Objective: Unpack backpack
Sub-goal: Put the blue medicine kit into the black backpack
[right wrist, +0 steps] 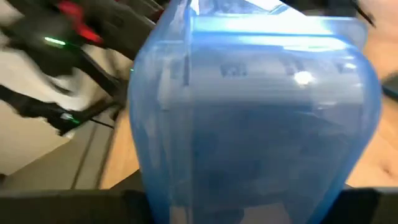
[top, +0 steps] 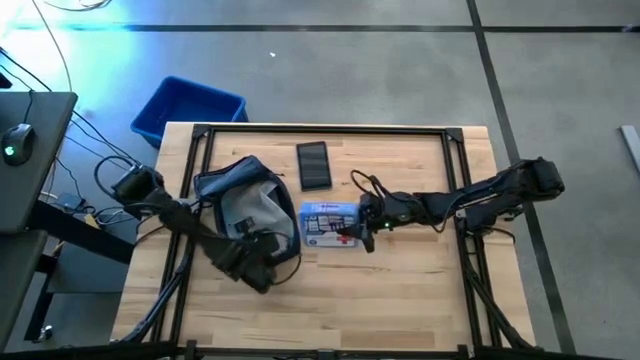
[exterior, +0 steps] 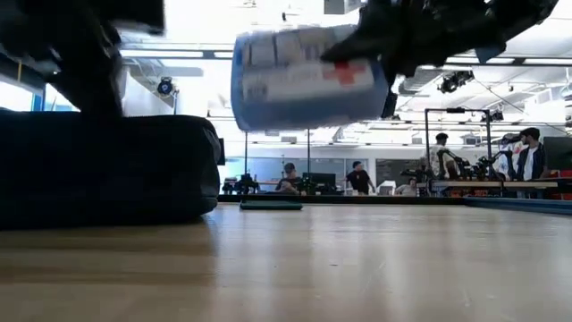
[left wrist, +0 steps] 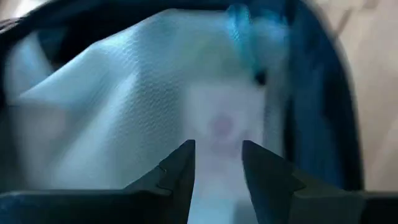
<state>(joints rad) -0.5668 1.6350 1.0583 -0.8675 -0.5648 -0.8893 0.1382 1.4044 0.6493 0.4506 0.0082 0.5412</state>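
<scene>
The dark navy backpack [top: 245,212] lies on the table's left half, its mouth open on a pale grey lining [left wrist: 124,106]; in the low view the backpack [exterior: 107,165] rests flat on the wood. My left gripper [top: 252,258] is over its near side. The left gripper [left wrist: 217,165] is open, its fingers pointing into the lining. My right gripper [top: 368,228] at mid-table is shut on a small blue pouch with a red cross [top: 330,224], which fills the right wrist view [right wrist: 255,112]. My right gripper holds the pouch by its right end [top: 354,234], beside the red cross [exterior: 344,72], coming level from the table's right. The pouch [exterior: 308,79] is lifted clear of the table, lying roughly level in the air beside the backpack. The pouch hides the fingers in the wrist view.
A black phone [top: 314,165] lies flat toward the far edge. A bright-blue plastic bin [top: 187,108] stands on the floor beyond the table's far-left corner. Bare wood [top: 400,290] spreads over the near and right parts. People stand in the room behind [exterior: 527,152].
</scene>
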